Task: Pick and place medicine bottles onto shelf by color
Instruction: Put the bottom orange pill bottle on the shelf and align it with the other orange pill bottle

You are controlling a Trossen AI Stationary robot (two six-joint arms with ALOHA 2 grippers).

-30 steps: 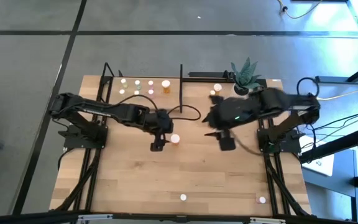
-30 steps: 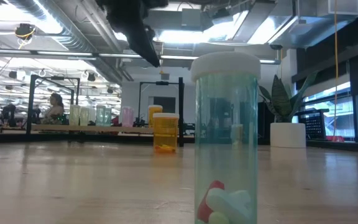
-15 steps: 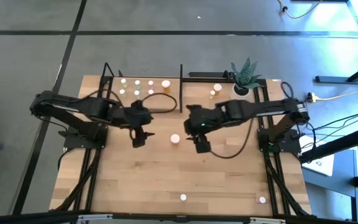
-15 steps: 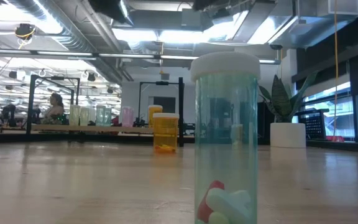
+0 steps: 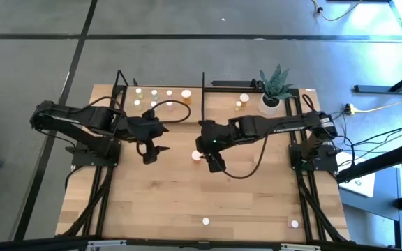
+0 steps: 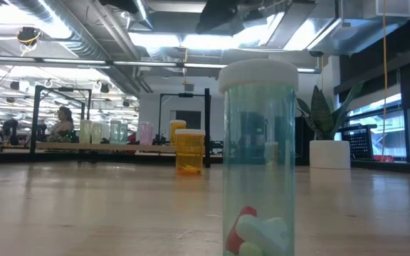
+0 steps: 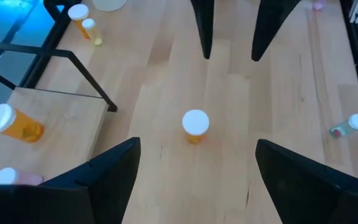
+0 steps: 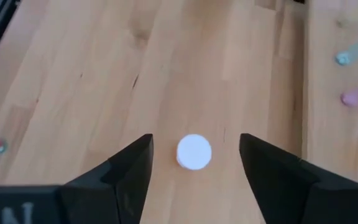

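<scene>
Reaching inward since before, right gripper (image 8: 194, 163) hangs jaws apart above orange bottle (image 8: 194, 151).

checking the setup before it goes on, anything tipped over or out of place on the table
No: on the shelf, the orange bottle stands upright. A clear bottle also stands upright on the tabletop. The orange bottle at mid-table stands upright, between the open right gripper fingers.
</scene>
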